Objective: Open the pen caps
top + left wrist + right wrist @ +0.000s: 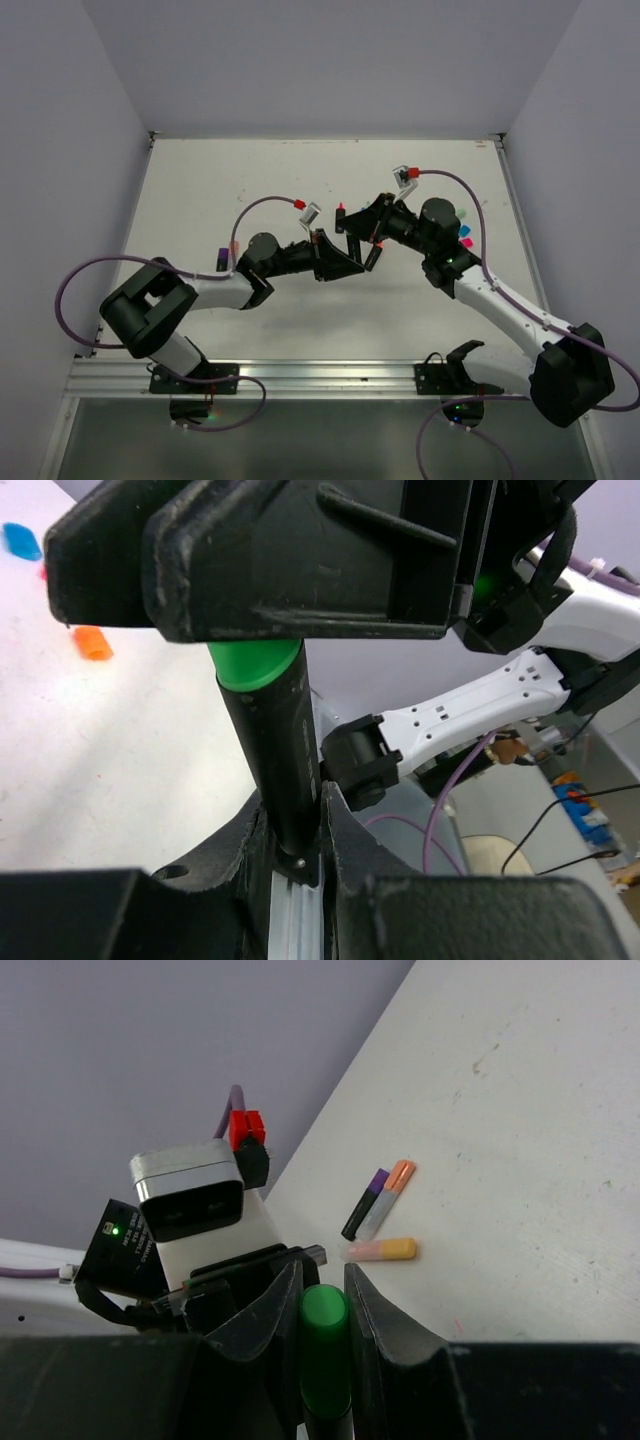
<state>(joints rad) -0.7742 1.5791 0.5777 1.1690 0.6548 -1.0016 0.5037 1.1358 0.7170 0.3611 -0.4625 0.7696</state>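
Observation:
A black-barrelled pen [278,770] with a green cap [255,666] is held between both grippers above the table's middle [371,257]. My left gripper [295,825] is shut on the lower end of the barrel. My right gripper [325,1295] is shut on the green cap [325,1340], its fingers pressed on both sides. The cap sits on the barrel with no gap showing. In the top view the left gripper [345,262] and right gripper [374,233] meet nose to nose.
Three capped pens lie together on the table: black with purple cap [364,1204], grey with orange cap [386,1198], pink with yellow cap [380,1250]. An orange piece [92,642] and a cyan piece [20,540] lie loose. Small cyan and pink things [465,240] lie by the right arm.

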